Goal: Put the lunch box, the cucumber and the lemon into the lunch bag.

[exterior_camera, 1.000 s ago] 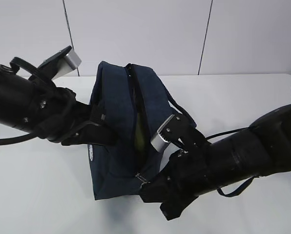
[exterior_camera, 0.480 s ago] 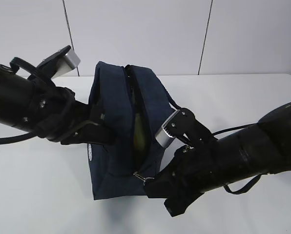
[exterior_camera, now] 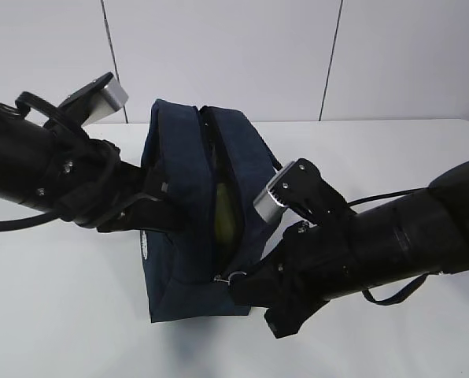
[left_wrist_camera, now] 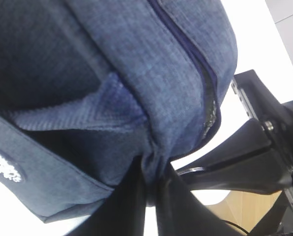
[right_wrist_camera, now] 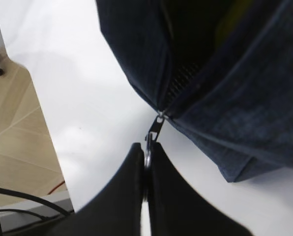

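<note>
Navy-grey fabric fills the centre of the exterior view: we see the lunch bag (exterior_camera: 199, 213) standing on the white table (exterior_camera: 392, 157), its top zipper (exterior_camera: 217, 189) parted, with something yellow-green (exterior_camera: 225, 216) showing in the gap. At the lower centre, the right gripper (right_wrist_camera: 145, 162) has its jaws pinched together on the metal ring pull (right_wrist_camera: 149, 147). On the left, the left gripper (left_wrist_camera: 151, 189) has its jaws nipping a fold of the bag's fabric.

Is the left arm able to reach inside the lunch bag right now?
Probably not. The left gripper is shut on the fabric of the lunch bag, and the zipper slit gapes only narrowly while the right gripper holds the ring pull.
</note>
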`<state>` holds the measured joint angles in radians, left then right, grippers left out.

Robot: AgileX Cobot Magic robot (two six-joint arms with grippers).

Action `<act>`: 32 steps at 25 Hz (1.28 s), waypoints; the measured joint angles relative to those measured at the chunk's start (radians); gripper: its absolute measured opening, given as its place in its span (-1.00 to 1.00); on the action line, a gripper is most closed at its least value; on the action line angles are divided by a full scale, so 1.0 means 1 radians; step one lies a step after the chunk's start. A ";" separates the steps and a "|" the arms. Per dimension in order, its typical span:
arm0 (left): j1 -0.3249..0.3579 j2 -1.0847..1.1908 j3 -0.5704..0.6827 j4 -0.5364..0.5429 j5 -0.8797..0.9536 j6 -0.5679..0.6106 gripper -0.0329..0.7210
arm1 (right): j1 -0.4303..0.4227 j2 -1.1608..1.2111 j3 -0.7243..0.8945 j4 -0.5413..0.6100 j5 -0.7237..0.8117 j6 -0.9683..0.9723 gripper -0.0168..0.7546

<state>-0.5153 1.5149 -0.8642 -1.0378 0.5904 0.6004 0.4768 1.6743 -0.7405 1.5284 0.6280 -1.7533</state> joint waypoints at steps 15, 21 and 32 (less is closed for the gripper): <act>0.000 0.000 0.000 0.000 -0.017 0.000 -0.91 | 0.000 -0.009 0.004 0.092 0.024 -0.032 -0.99; 0.000 0.000 0.000 0.000 -0.022 0.000 -0.91 | 0.000 -0.010 0.004 0.118 0.024 -0.033 -0.99; 0.000 0.000 0.000 0.000 -0.034 0.000 -0.91 | 0.000 -0.072 0.006 0.126 -0.009 -0.035 -0.99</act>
<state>-0.5153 1.5149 -0.8642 -1.0378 0.5565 0.6004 0.4768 1.6019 -0.7346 1.6548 0.6192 -1.7887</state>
